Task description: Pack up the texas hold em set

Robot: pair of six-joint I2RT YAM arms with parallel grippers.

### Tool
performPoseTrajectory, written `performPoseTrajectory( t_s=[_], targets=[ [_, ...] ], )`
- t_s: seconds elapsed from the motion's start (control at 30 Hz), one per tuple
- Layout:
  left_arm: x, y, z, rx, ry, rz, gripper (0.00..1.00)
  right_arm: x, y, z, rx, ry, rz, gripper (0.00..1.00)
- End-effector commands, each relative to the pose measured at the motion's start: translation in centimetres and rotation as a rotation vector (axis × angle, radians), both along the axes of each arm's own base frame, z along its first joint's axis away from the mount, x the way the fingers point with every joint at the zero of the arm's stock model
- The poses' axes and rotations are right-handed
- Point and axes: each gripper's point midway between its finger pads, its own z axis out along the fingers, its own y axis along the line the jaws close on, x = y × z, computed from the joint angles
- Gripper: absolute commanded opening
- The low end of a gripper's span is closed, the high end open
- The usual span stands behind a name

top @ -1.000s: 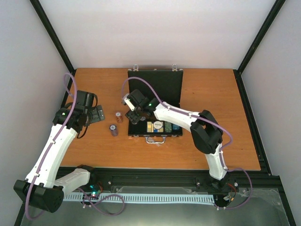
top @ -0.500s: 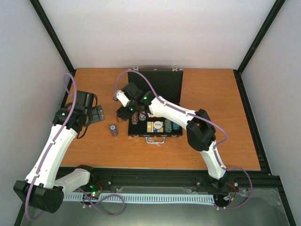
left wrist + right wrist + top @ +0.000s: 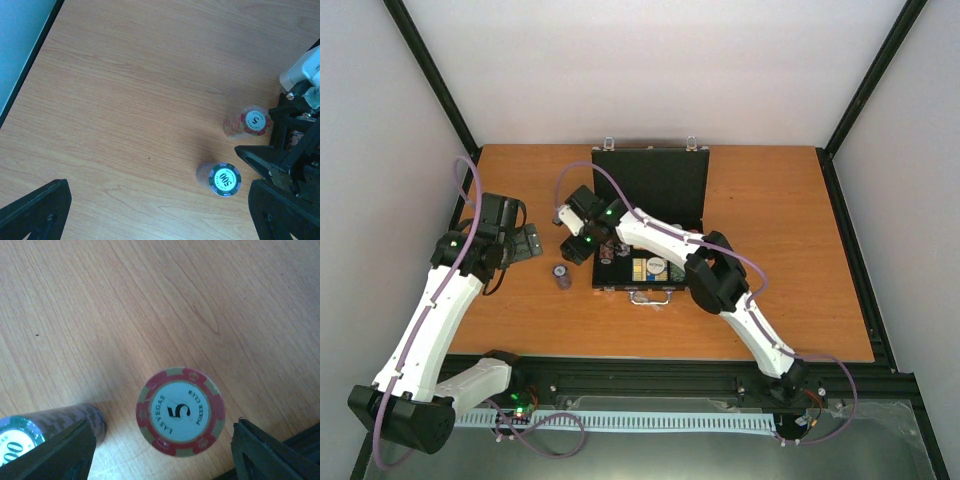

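Note:
The black case (image 3: 660, 185) lies open mid-table, its lid flat toward the back and its tray (image 3: 603, 284) holding chip stacks and a card deck (image 3: 655, 267). Left of it on the wood stand two chip stacks. One is topped by a red "5" chip (image 3: 180, 411) (image 3: 255, 121), the other by a green and purple "500" chip (image 3: 225, 179) (image 3: 561, 276). My right gripper (image 3: 165, 460) (image 3: 578, 243) hangs open over the red stack, which sits between its fingers with a gap on each side. My left gripper (image 3: 525, 243) (image 3: 160, 220) is open and holds nothing, further left.
In the left wrist view the right arm's black fingers (image 3: 260, 156) reach in from the right beside both stacks. The black frame rail (image 3: 468, 200) borders the table (image 3: 780, 230) on the left. Bare wood lies around the stacks.
My right arm has swung left from the case tray and now hovers over the red chip stack. The left arm has not moved.

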Motion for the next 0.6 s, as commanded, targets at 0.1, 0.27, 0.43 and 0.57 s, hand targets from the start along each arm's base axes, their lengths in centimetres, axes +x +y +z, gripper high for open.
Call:
performPoseTrajectory(
  t_s=[0.1, 0.27, 0.43, 0.57],
  targets=[
    [0.6, 0.3, 1.6, 0.016, -0.044, -0.004, 1.0, 0.4, 1.2, -0.9, 0.018, 0.017, -0.023, 0.74],
    [0.5, 0.3, 1.4, 0.016, -0.035, -0.002, 1.0, 1.6, 2.1, -0.6, 0.029, -0.008, -0.045, 0.6],
    [0.4, 0.4, 1.2, 0.02, -0.034, 0.001, 1.0, 1.8, 1.7, -1.1, 0.008, -0.009, -0.062, 0.37],
    [0.4, 0.2, 1.2, 0.012, -0.034, 0.0, 1.0, 1.7, 1.3, -1.1, -0.006, -0.014, -0.062, 0.17]
  ],
)
